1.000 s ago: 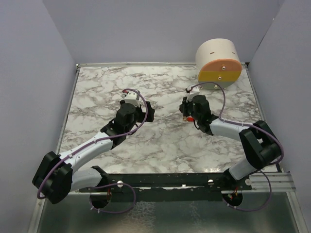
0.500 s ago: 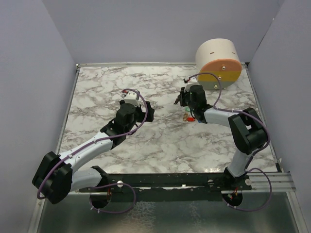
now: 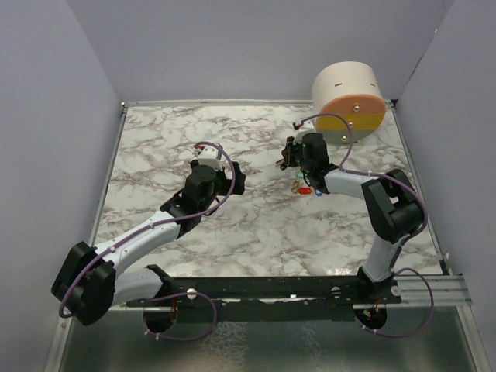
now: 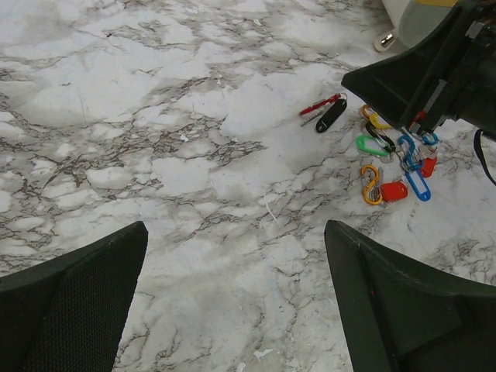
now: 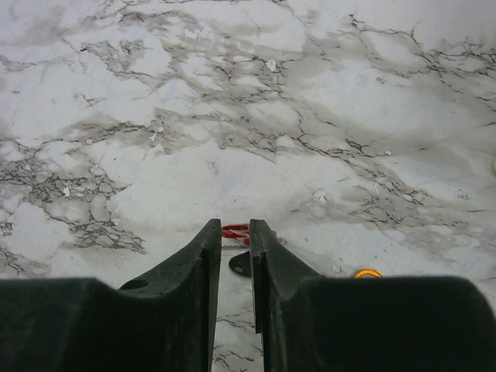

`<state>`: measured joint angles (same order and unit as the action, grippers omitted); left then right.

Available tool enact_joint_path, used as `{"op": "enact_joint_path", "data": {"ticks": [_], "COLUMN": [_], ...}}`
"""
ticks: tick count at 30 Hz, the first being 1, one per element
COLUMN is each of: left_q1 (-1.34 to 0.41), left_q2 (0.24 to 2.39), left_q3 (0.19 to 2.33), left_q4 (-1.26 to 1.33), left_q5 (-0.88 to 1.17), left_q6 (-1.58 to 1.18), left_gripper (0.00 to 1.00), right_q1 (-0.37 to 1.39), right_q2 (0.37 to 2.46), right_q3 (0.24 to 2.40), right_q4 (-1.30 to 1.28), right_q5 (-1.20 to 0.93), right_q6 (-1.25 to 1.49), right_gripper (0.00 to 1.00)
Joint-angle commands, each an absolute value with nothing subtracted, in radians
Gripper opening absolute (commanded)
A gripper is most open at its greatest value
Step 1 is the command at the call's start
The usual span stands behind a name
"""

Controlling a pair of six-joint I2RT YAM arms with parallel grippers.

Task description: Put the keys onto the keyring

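Red key (image 4: pixel 320 105) lies just beyond the right end effector (image 5: pixel 232 225), tips narrowly parted and empty; left end effector (image 4: pixel 236 229), wide, sits farther.

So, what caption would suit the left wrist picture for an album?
Left gripper, open wide over the marble table, faces coloured keys and the keyring at right.

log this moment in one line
left gripper: wide open over marble table | right gripper: slightly open, tips at small red-and-black piece | bunch of coloured oval loops: beside it
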<state>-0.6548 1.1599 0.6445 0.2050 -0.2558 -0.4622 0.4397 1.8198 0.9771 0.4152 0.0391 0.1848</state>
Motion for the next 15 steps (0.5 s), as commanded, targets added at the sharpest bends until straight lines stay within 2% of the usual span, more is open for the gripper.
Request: {"op": "enact_joint_path", "data": {"ticks": [1,9,12,15], "left_q1": [-0.654,-0.654,-0.653,-0.653], "left_q2": [1.163,1.122,1.101,1.079], "left_q3": [0.651,0.644,0.646,0.647], "left_q4": [0.199,0.185,0.165,0.146], "left_q5": [-0.283,-0.305,-0.345,-0.378], "left_q6": [-0.475,-0.485,-0.501,-0.517], "left_gripper": [0.99,0.99,0.99,0.99], "right_q1": [0.433,0.433,0.434,0.434], "right_q2": [1.804,1.602,1.458,1.292], "right_q3": [0.983,0.839,0.750,0.647], "right_q4": [0.429,0.449,0.443,0.442], "right_q5": [0.026,-0.001,-0.022,-0.025], "right_q6": [0.192,0.192,0.216,0.261], "right_gripper": [0.28,0.56,0.69,0.75]}}
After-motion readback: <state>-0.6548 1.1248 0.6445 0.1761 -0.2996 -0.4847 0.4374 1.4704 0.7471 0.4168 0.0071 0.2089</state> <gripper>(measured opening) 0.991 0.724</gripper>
